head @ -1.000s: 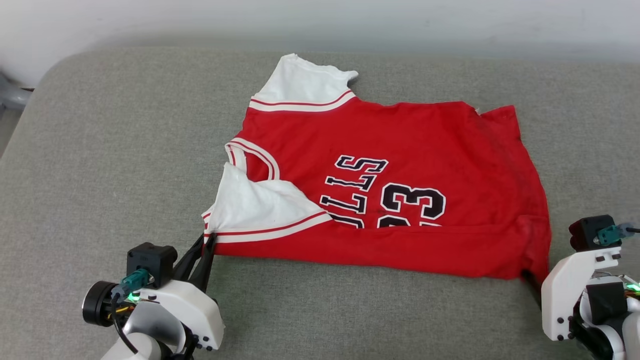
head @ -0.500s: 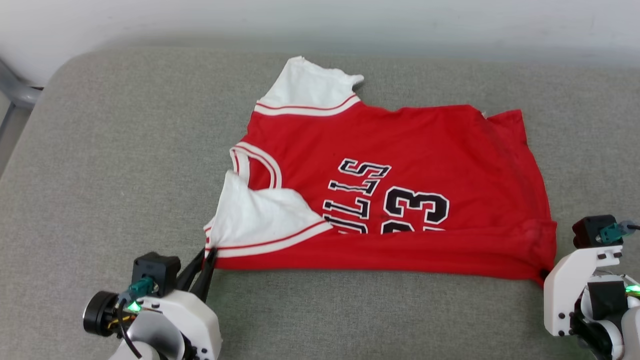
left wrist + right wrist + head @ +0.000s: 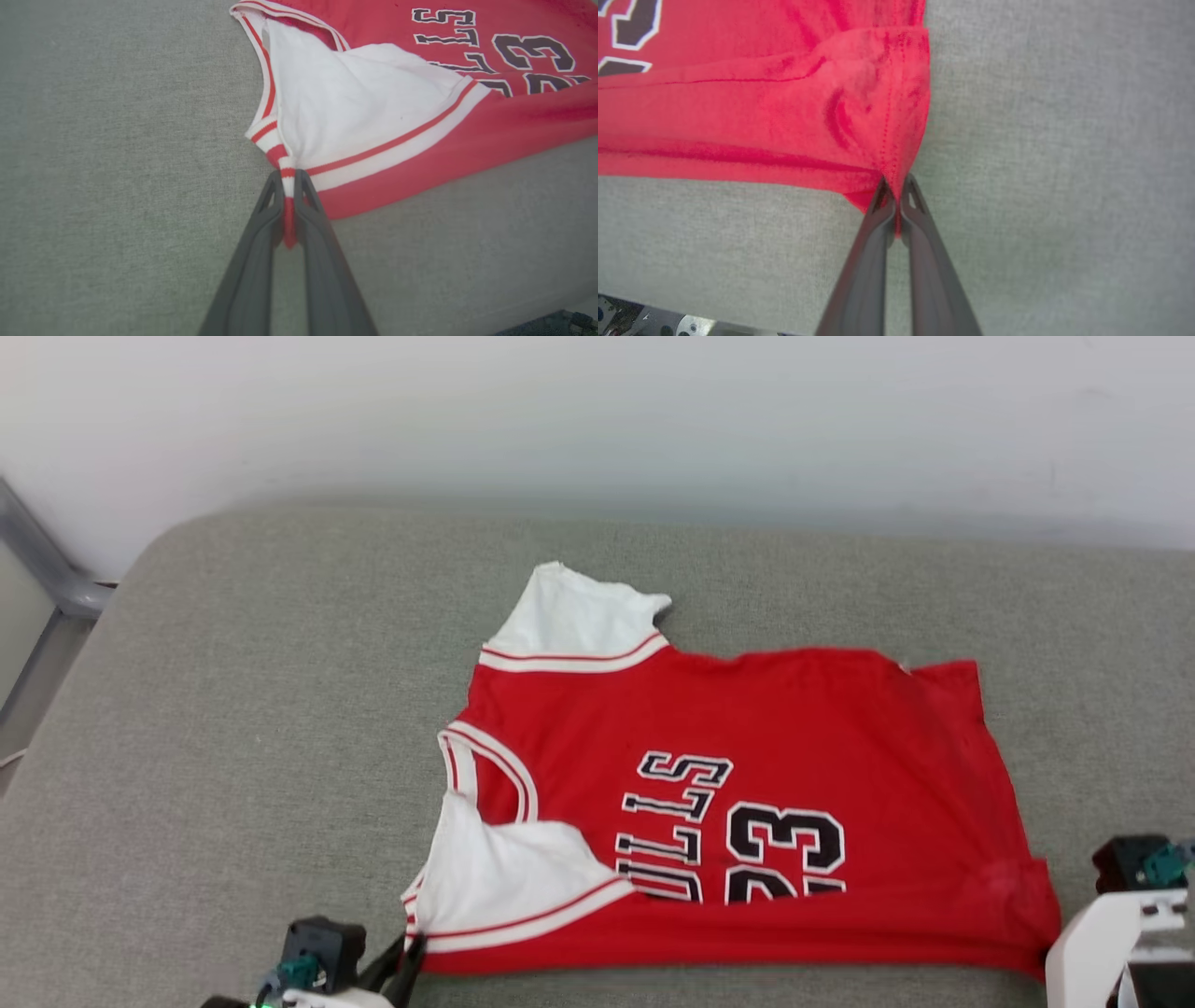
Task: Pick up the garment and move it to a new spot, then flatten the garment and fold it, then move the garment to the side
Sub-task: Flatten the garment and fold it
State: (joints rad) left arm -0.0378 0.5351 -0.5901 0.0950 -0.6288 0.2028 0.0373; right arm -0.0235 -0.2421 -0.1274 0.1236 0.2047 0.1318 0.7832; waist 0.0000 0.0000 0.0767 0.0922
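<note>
My left jaws pinch the striped sleeve trim, my right jaws the hem corner of the garment, lying half folded on the grey cushion. Both bites are thin: an uneven lift could slip a corner free and skew the fold.

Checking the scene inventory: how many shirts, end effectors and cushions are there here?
shirt: 1
end effectors: 2, the left end effector and the right end effector
cushion: 1
Total: 4
</note>
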